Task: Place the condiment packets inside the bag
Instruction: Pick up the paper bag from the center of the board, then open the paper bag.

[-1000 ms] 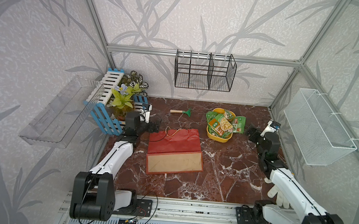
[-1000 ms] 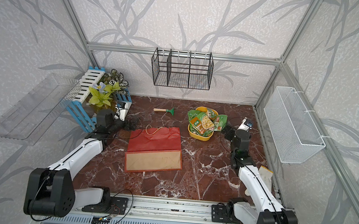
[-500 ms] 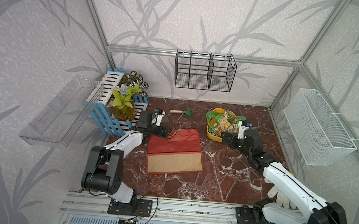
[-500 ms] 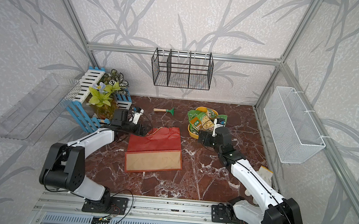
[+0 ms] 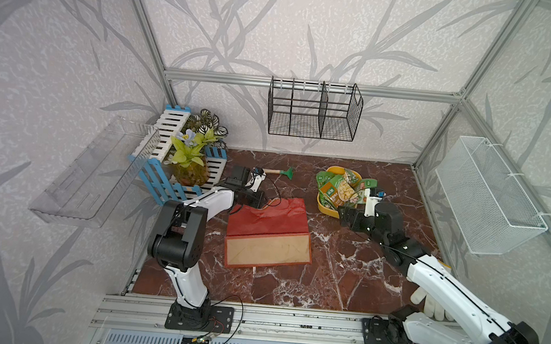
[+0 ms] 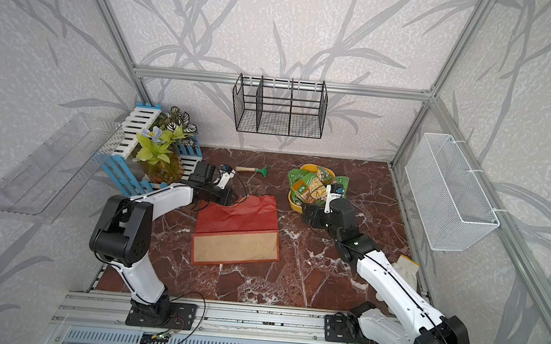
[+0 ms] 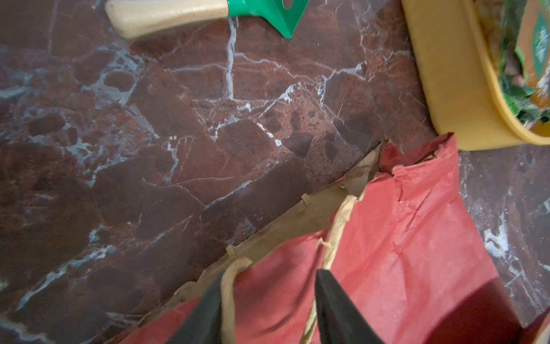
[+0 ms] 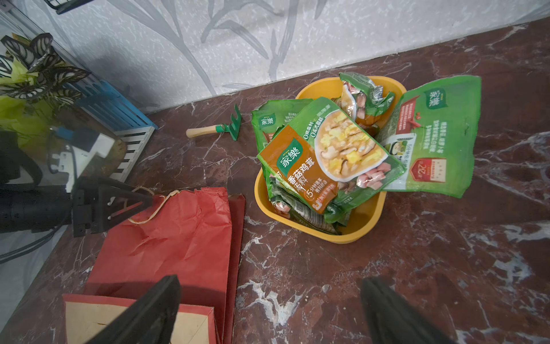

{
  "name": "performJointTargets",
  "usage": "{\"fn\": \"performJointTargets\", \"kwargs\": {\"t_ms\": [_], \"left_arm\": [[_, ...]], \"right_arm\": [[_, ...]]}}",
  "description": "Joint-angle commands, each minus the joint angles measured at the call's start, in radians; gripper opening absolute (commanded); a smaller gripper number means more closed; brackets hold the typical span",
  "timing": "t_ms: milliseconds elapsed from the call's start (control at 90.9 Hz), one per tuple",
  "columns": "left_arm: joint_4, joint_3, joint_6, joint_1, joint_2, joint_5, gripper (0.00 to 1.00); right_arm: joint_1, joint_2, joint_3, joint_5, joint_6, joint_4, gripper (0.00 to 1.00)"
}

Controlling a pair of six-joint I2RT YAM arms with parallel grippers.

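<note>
The bag lies flat on the marble floor, red side up, with its brown base panel toward the front. My left gripper is at the bag's top edge. Its jaws are open but half closed, with the tan string handle running along the fingers. The condiment packets are piled in a yellow tub, one draped over its rim. My right gripper hangs open over bare floor just in front of the tub.
A small green rake lies behind the bag. A potted plant in a blue-white slatted crate stands at the back left. The walls carry a black wire rack, a white mesh basket and a clear shelf. A white glove lies front right.
Both arms swung inward. The left gripper reached the bag's top edge and its jaws narrowed round the handle. The right gripper came from the right side to beside the tub, still open.
</note>
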Motion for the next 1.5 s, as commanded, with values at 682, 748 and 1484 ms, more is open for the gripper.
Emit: {"fn": "performJointTargets", "kwargs": {"t_ms": [682, 748, 1484], "left_arm": [[-0.289, 0.324, 0.277, -0.211, -0.335, -0.122, 0.00], [-0.322, 0.335, 0.345, -0.239, -0.375, -0.093, 0.00], [-0.401, -0.041, 0.768, -0.317, -0.729, -0.030, 0.00]], "right_arm": [[0.122, -0.134, 0.106, 0.048, -0.014, -0.139, 0.99], [0.144, -0.172, 0.137, 0.034, -0.017, -0.176, 0.99], [0.311, 0.235, 0.670, -0.041, -0.150, -0.563, 0.99]]}}
